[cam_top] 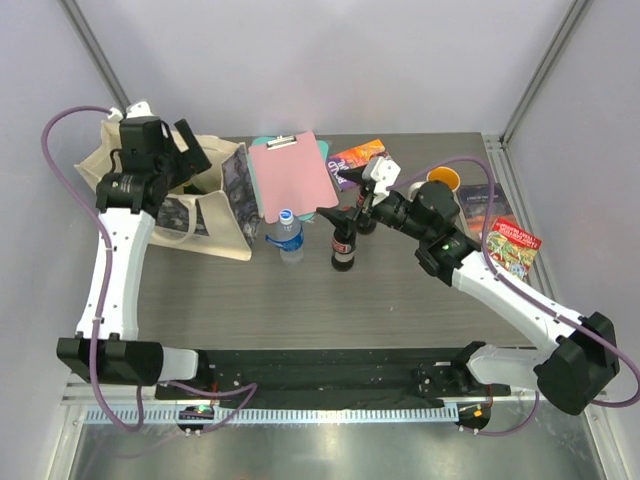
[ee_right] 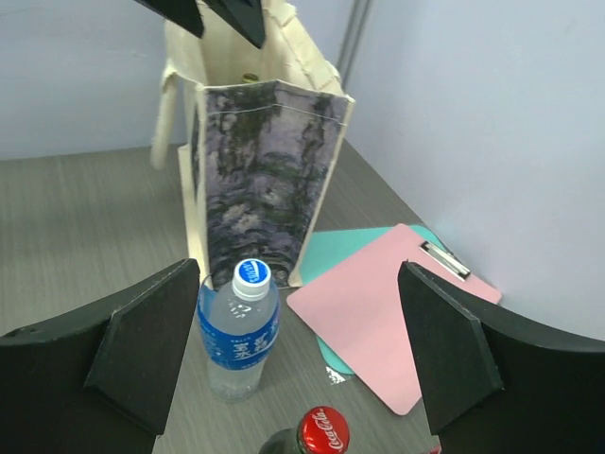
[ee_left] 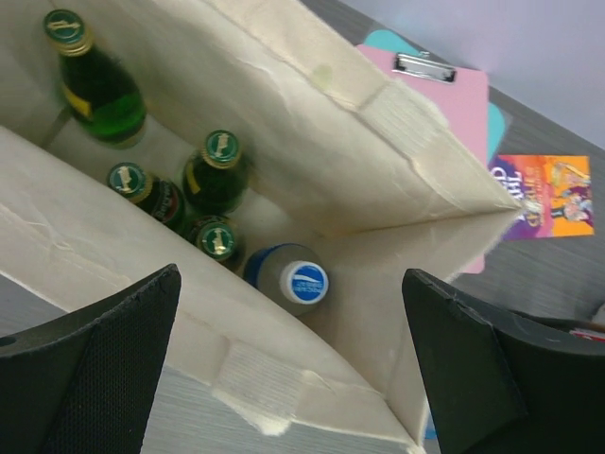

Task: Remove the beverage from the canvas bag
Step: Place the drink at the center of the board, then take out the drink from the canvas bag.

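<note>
Our white-shelled left arm rises from its black base at the near edge and reaches far back, with the black wrist bent so that the left gripper points downward. In its wrist view the jaws stand wide apart, one black finger at each lower corner. Our white right arm stretches from its base toward the middle, forearm slanting up to a level wrist. The right gripper points leftward, its black fingers spread just as wide.
</note>
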Controlling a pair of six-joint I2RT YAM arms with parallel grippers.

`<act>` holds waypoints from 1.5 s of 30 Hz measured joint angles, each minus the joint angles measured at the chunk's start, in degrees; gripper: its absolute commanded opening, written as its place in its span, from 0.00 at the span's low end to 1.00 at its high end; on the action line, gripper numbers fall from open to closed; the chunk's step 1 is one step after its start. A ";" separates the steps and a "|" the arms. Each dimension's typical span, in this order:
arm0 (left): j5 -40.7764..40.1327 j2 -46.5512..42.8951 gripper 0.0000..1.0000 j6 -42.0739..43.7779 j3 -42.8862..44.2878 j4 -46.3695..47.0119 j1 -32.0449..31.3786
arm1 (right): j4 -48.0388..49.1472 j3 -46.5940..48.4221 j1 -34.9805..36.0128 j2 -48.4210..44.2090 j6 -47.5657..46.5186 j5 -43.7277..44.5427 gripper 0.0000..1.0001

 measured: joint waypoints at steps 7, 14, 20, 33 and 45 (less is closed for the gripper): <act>1.66 3.32 1.00 -0.28 0.00 -0.92 6.05 | -8.63 6.80 -0.04 1.90 -0.85 -7.26 0.92; 4.59 7.39 1.00 -1.07 0.11 -0.81 10.69 | -14.16 9.57 -0.04 5.60 -0.50 -13.09 0.90; 6.67 6.12 1.00 -0.68 -2.21 0.50 10.80 | -16.94 18.05 0.39 13.20 2.27 -19.02 0.88; 8.39 -1.99 1.00 -0.59 -11.06 8.22 10.82 | -21.18 51.08 6.86 41.44 30.45 -10.95 0.84; 8.61 -10.84 1.00 -2.16 -13.90 17.53 10.82 | -32.57 63.95 11.74 51.93 49.53 8.52 1.00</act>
